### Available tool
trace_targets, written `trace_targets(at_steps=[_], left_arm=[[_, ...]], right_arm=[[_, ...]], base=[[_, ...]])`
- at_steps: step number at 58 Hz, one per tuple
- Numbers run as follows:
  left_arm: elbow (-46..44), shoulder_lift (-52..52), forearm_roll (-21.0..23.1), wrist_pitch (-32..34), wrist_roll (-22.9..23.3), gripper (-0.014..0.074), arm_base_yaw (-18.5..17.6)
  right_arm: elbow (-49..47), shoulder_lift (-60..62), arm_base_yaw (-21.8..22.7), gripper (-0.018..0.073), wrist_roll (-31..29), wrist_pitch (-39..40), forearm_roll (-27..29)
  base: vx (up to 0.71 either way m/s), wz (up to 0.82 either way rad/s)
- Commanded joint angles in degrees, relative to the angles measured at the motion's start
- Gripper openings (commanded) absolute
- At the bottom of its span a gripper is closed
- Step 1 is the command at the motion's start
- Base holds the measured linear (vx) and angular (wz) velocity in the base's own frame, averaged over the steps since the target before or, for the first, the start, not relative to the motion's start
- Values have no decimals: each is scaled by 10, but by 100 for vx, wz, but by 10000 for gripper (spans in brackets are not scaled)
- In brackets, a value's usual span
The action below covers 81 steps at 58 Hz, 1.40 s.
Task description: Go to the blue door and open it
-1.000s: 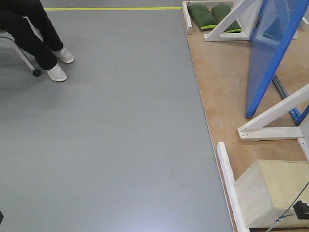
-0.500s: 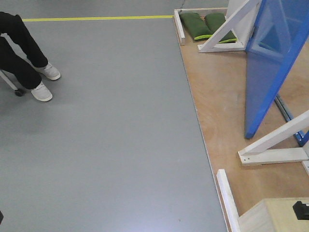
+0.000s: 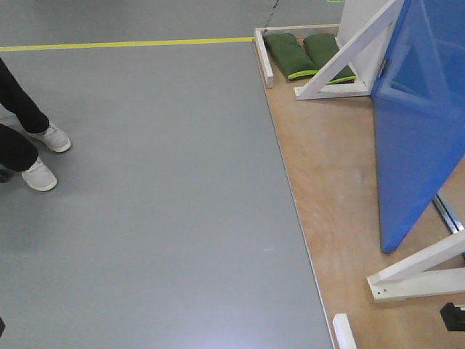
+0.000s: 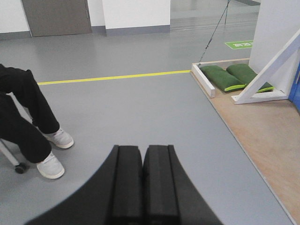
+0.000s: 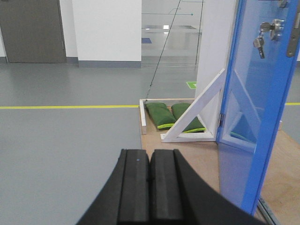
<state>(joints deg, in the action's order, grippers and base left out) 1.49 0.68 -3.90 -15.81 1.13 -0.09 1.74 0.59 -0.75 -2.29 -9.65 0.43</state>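
I am holding my left gripper (image 4: 142, 157) and right gripper (image 5: 150, 159) pressed together on nothing, and the door (image 3: 421, 145) is standing at the right edge, so I am risking bumping its brace (image 3: 414, 289) while rolling in.

- A smooth grey floor (image 3: 145, 182) fills most of the room, with a pale glare near the bottom edge of the front view.
- A yellow line (image 3: 123, 44) runs across the floor.
- To the right lies a plywood platform (image 3: 334, 167) with a white edge strip (image 3: 263, 58).
- Two green sandbags (image 3: 289, 54) lie side by side in its far corner, beside a slanted white brace beam (image 3: 341, 54).
- A seated person's legs (image 4: 23, 112) in black trousers and white shoes (image 3: 38, 174) show at the left, next to what looks like a chair caster (image 4: 19, 167).
- Farther back stand a white wall (image 5: 107, 28) with grey skirting (image 5: 110, 63) and a grey door (image 4: 54, 16).
- A thin dark cable (image 4: 213, 30) slants down to the platform corner.
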Motion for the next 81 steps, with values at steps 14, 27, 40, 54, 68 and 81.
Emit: trace_targets(at_steps=[14,27,40,54,68,81], left_arm=[[-15,7,1,49,4,73,-4],[-15,7,1,49,4,73,-4],[-15,7,1,49,4,73,-4],[-15,7,1,49,4,73,-4],[-15,7,1,49,4,73,-4],[-15,7,1,49,4,73,-4]], right_arm=[[1,8,3,12,-1,44,-4],[1,8,3,12,-1,44,-4],[1,8,3,12,-1,44,-4],[1,8,3,12,-1,44,-4],[1,8,3,12,-1,44,-4],[1,8,3,12,-1,44,-4]], base=[[41,-5],[39,2],[37,9],[37,10],[33,6],[25,-3]])
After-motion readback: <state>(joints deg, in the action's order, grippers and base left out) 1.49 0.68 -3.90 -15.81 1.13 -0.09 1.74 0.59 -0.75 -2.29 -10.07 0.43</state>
